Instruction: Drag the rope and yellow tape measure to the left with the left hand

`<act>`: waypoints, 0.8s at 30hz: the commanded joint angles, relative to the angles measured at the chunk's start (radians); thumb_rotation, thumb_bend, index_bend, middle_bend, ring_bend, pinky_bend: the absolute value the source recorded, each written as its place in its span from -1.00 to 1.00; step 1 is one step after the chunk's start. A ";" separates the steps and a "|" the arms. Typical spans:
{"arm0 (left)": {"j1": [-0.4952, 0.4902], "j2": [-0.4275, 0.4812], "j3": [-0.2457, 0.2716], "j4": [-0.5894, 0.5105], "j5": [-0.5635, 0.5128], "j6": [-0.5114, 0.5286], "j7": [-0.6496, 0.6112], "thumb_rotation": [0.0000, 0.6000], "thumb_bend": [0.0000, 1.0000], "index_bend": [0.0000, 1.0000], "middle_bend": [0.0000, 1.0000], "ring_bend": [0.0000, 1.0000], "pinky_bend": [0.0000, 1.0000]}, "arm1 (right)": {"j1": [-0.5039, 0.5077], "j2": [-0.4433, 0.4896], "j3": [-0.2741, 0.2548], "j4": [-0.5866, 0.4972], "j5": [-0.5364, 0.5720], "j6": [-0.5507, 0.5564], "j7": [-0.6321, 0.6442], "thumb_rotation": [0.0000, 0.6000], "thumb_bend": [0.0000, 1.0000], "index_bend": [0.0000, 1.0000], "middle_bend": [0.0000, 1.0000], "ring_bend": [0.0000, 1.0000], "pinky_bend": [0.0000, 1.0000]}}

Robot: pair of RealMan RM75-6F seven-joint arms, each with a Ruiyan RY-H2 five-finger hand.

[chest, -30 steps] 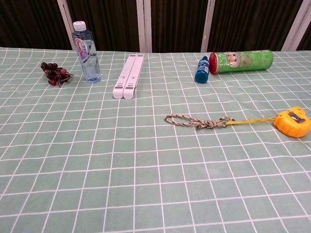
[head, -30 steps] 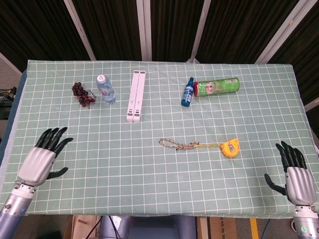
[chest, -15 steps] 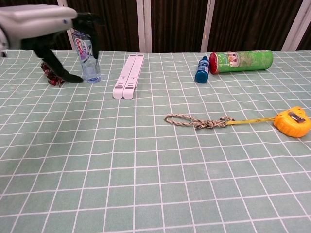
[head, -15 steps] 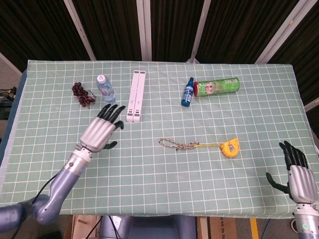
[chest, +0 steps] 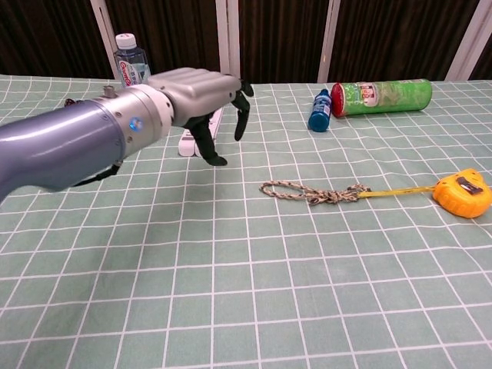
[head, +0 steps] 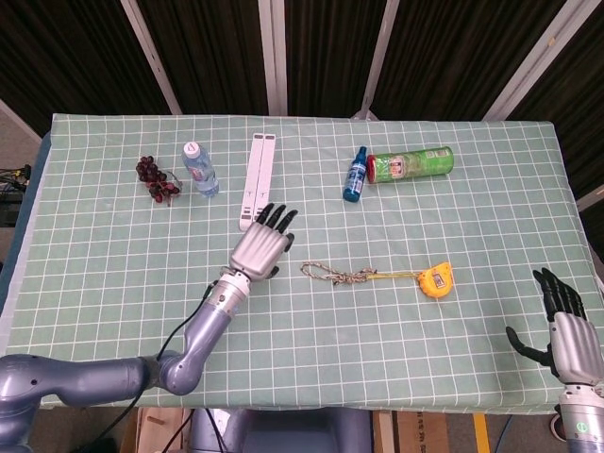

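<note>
Only the head view shows the right hand (head: 566, 326), fingers spread and holding nothing at the table's near right corner; the chest view misses it. The left hand (head: 259, 244), fingers apart and empty, hovers just left of the rope (head: 336, 275), not touching. One rope lies mid-table, joined by a yellow tape strip to one yellow tape measure (head: 435, 280) on its right. Behind stand one water bottle (head: 199, 168), one blue bottle (head: 356, 174), one green can (head: 410, 163), one grape bunch (head: 156, 179).

Upper left: grapes (head: 157, 180), water bottle (head: 199, 169). Upper centre: white folded stand (head: 255, 179). Upper right: blue bottle (head: 355, 176), green canister (head: 411, 164) lying sideways.
</note>
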 commanded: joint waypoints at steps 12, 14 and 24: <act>-0.103 -0.165 0.026 0.169 -0.077 -0.010 0.017 1.00 -0.29 0.06 -0.88 -1.00 -1.00 | 0.002 0.010 0.004 -0.006 0.012 -0.016 0.025 1.00 -0.36 -1.00 -1.00 -1.00 -1.00; -0.112 -0.179 0.027 0.187 -0.082 -0.011 0.017 1.00 -0.28 0.06 -0.89 -1.00 -1.00 | 0.002 0.011 0.004 -0.007 0.013 -0.017 0.027 1.00 -0.36 -1.00 -1.00 -1.00 -1.00; -0.159 -0.247 0.026 0.289 -0.097 -0.027 0.004 1.00 -0.23 0.04 -0.89 -1.00 -1.00 | 0.003 0.016 0.005 -0.015 0.021 -0.026 0.038 1.00 -0.36 -1.00 -1.00 -1.00 -1.00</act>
